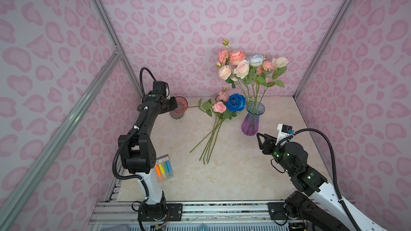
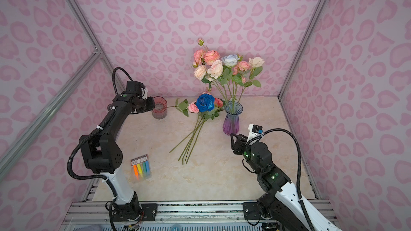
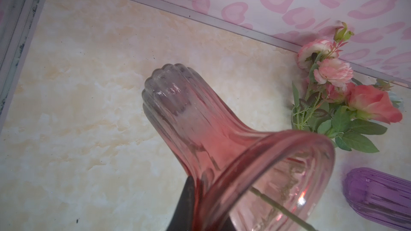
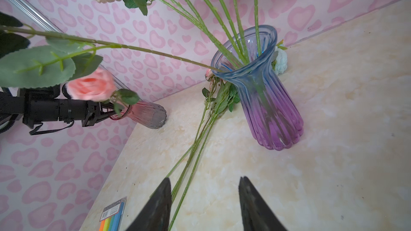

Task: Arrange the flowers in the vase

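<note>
Several flowers [image 1: 251,63] stand in a blue-to-purple glass vase [image 1: 250,123] at the back right. More flowers lie on the table beside it: a deep blue rose [image 1: 235,102], a pink rose [image 1: 219,107] and a fan of long stems [image 1: 211,138]. A pink ribbed glass vase [image 1: 179,110] stands at the back left with one thin stem [image 3: 278,206] inside it. My left gripper [image 1: 175,106] is shut on that vase's rim, one finger [image 3: 186,205] outside the glass. Just in front of the purple vase, my right gripper [image 1: 259,138] is open with nothing between its fingers [image 4: 251,201].
A clear pack of coloured markers [image 1: 164,170] lies on the table near the left arm's base. Pink-patterned walls with aluminium posts [image 1: 106,25] close in the back and both sides. A metal rail [image 1: 222,207] runs along the front edge.
</note>
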You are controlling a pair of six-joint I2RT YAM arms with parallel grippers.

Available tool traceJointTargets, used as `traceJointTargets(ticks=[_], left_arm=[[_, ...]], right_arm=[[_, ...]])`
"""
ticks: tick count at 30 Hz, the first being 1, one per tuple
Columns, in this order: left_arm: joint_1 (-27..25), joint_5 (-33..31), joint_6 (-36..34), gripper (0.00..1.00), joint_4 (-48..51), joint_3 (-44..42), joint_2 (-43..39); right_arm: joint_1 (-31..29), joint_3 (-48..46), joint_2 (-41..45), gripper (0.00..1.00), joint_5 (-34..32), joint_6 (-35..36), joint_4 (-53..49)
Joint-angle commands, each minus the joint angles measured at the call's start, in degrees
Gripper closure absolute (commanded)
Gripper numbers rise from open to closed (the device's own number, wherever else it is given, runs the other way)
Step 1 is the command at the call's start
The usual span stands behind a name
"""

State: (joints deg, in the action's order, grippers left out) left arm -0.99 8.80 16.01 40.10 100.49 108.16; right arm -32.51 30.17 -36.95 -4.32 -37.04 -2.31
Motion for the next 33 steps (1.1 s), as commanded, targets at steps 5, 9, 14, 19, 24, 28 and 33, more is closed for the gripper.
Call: traceJointTargets(ticks=[5, 9, 14, 19, 24, 28, 33], left_arm=[[0.5, 13.1, 7.2, 0.96, -0.4, -0.9, -0.7], [0.6, 17.3, 11.5, 0.96, 0.2, -0.6, -0.9], [0.5, 19.5, 15.2, 0.96, 4.4, -1.2, -1.4], [-1.3, 16.0, 15.8, 0.96, 11.9, 1.5, -4.2], [-4.3, 14.7, 15.8, 0.97, 17.1, 2.7, -3.6], [-6.9, 12.0, 16.8, 0.97, 19.1, 3.9, -3.7], [-7.4, 13.3, 16.2, 0.97, 23.3, 8.7, 0.3]], right_arm=[[0.0, 0.2, 0.8, 0.5, -0.8, 0.4, -1.2], [0.1, 1.2, 1.7, 0.5, -1.2, 0.5, -2.3], [-0.1, 2.7, 2.2, 0.5, -1.2, 0.4, -3.7], [-0.6, 4.3, 3.4, 0.5, -1.7, 0.2, -5.7], [-1.5, 5.2, 5.4, 0.51, -2.2, -0.5, -7.6], [-2.3, 6.0, 7.4, 0.51, -2.4, -1.4, -10.1], [-2.7, 6.6, 10.0, 0.51, -3.0, -1.9, -13.7]])
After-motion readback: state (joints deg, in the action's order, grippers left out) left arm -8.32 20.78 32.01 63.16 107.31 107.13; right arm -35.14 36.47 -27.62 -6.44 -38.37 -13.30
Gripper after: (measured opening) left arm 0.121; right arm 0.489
